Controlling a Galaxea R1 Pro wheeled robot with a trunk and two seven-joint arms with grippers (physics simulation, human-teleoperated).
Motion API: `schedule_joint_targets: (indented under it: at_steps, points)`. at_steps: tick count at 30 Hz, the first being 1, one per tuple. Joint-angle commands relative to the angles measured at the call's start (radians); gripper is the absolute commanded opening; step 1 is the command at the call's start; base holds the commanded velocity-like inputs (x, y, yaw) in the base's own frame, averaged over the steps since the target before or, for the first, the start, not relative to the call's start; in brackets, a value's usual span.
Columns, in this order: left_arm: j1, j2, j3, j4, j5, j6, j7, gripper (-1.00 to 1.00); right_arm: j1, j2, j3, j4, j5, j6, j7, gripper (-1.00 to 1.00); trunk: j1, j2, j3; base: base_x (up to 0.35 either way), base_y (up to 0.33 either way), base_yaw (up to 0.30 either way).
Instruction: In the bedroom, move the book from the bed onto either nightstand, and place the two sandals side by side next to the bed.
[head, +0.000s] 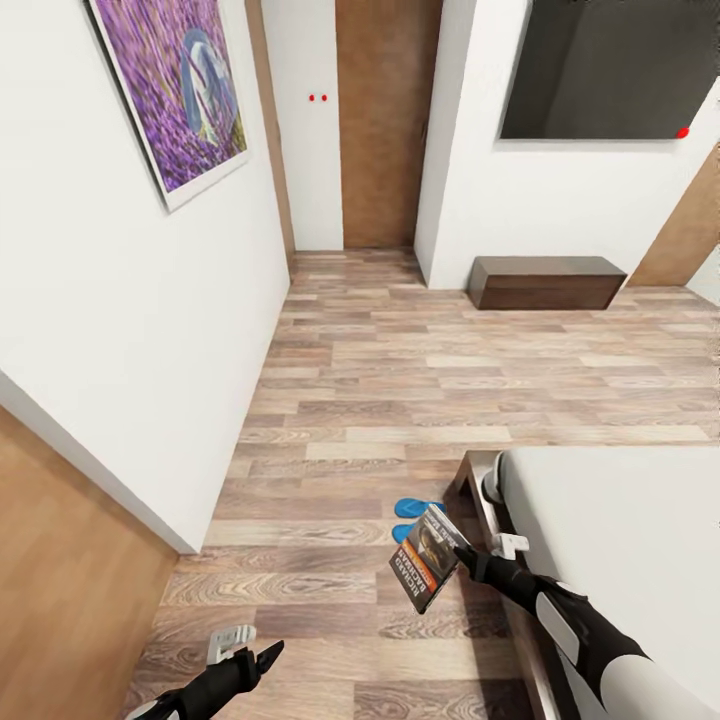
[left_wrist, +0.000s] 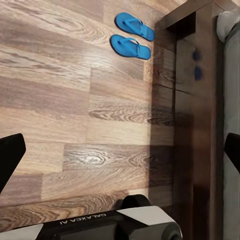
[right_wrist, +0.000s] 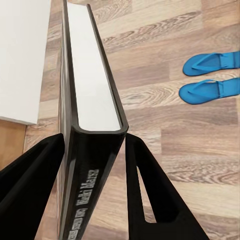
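Your right tool (head: 462, 556) is clamped on the paperback book (head: 428, 558), held in the air just beside the bed (head: 620, 520)'s corner, so the book step is in hand. The two blue sandals (head: 412, 518) already lie side by side on the floor near that corner. Your left tool (head: 262, 660) hangs wide and empty; next you need to find a nightstand.

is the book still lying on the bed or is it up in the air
Up in the air. The right pincer is shut on the book, holding it tilted above the wood floor, beside the bed corner.
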Motion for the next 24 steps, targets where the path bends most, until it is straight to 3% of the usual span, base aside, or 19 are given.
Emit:
schedule_joint_targets:
  at_steps: [1,24]
  points:
    - [-0.001,0.0,0.007,0.001,-0.011,-0.006,-0.003,1.0,-0.001,-0.001,0.004,-0.001,-0.01,0.007,0.001,-1.0,0.001,-0.002,0.0,0.0,0.0,-0.076]
    - [-0.001,0.001,0.008,0.001,-0.011,-0.006,-0.003,1.0,0.0,0.0,0.009,0.002,-0.009,0.0,-0.002,-1.0,0.001,-0.002,0.026,0.0,0.0,-0.033]
